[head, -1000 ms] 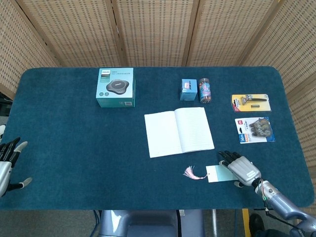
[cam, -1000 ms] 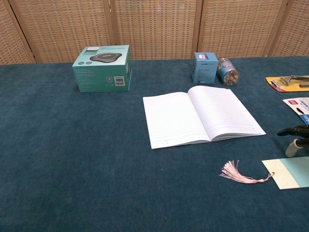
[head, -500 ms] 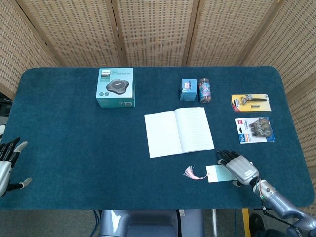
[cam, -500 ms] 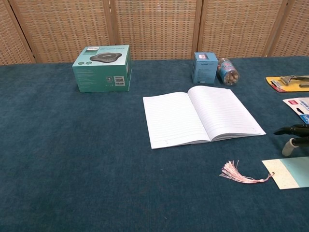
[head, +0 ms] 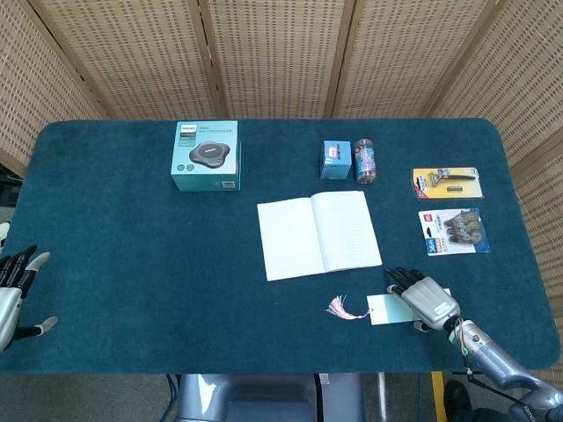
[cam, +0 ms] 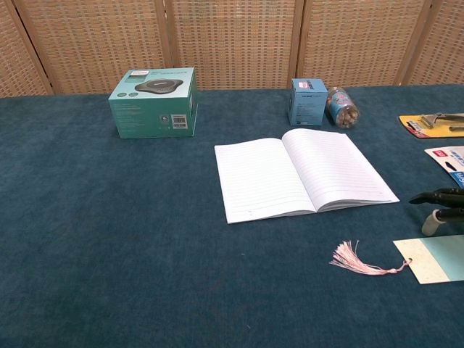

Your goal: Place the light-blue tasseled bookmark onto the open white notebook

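Note:
The light-blue bookmark (head: 385, 309) (cam: 435, 259) lies flat on the blue cloth, its pink tassel (head: 341, 308) (cam: 351, 259) pointing left. The open white notebook (head: 318, 234) (cam: 304, 181) lies a short way behind it, toward the table's middle. My right hand (head: 427, 300) (cam: 441, 205) rests on the bookmark's right part, fingers stretched out and apart, holding nothing. That end of the bookmark is hidden under it in the head view. My left hand (head: 13, 290) hovers open at the far left edge, away from everything.
A teal boxed speaker (head: 208, 156) (cam: 154, 102) stands at the back left. A small blue box (head: 334, 160) and a jar (head: 365, 161) sit behind the notebook. A razor pack (head: 447, 183) and a second blister pack (head: 453, 230) lie at the right.
My right hand has crept slightly left over the bookmark. The bookmark, notebook and left hand have not moved.

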Controlling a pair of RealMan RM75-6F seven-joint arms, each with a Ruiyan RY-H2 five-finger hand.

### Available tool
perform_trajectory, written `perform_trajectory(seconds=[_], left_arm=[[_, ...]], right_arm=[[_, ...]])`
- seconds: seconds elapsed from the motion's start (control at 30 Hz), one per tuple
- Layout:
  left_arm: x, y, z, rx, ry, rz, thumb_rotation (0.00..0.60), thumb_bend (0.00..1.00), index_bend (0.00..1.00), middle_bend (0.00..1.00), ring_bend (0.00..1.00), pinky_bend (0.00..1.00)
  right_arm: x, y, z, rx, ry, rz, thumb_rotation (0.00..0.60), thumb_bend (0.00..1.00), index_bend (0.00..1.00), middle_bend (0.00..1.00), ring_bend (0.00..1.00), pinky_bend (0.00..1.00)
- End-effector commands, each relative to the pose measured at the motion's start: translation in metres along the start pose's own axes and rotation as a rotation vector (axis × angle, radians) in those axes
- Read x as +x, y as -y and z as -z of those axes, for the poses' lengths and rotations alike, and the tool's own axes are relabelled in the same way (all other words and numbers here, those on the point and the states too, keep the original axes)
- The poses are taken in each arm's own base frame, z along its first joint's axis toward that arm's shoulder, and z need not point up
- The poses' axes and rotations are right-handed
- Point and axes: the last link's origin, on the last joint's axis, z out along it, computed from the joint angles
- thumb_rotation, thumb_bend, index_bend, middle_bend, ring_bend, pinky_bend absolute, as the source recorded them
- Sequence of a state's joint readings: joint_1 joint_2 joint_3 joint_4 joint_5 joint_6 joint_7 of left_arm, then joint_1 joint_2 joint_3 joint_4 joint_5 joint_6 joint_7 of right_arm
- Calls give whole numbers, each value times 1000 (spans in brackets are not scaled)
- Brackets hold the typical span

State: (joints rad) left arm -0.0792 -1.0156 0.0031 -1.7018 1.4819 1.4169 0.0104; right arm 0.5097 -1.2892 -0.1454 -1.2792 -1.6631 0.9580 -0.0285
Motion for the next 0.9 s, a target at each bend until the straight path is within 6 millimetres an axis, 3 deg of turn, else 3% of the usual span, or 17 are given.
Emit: perform_trajectory(seconds=[0.03,0.3,0.5,0.73,0.9], left_arm=[[0,0,0,1,0,0,600,0,0,0,0,0],[0,0,0,1,-2,1,600,0,0,0,0,0],[0,0,0,0,-3,3,600,0,0,0,0,0],[0,1,0,0,-3,3,600,0,0,0,0,0],[0,0,0,-1,0,0,600,0,0,0,0,0]], right_arm=[[0,0,0,1,-2,2,600,0,239,0,0,167],[-2,2,-2,5,-4,9,600,0,253,0,0,167],[-3,4,-3,11,-26,12,600,9,319,0,0,167],[-6,6,-2,23,-68,6,600,223,511,0,0,167],[-7,5,1,36,-94,3,600,260,550,0,0,167]])
